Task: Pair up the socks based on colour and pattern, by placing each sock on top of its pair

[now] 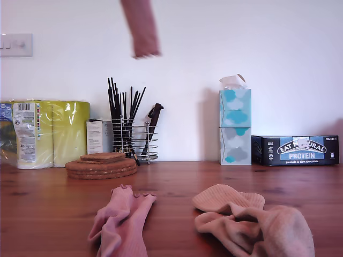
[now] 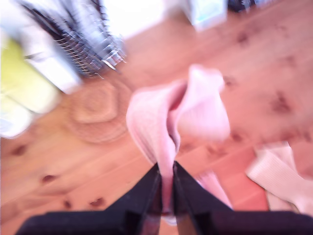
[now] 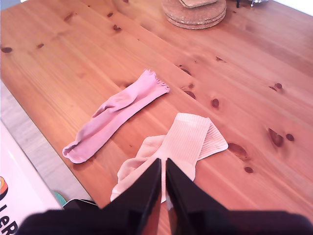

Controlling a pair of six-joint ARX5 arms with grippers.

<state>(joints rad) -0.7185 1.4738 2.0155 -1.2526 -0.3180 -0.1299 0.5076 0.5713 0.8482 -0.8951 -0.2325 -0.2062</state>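
Hanging from the closed jaws of my first gripper (image 2: 166, 196), a rose-pink sock (image 2: 181, 117) dangles high over the wooden table (image 3: 73, 54); my second gripper (image 3: 163, 188) is closed with nothing held, above the beige socks (image 3: 183, 142); beside them another pink sock (image 3: 115, 115) lies flat, its frilly cuff towards the cork mats (image 3: 195, 14).
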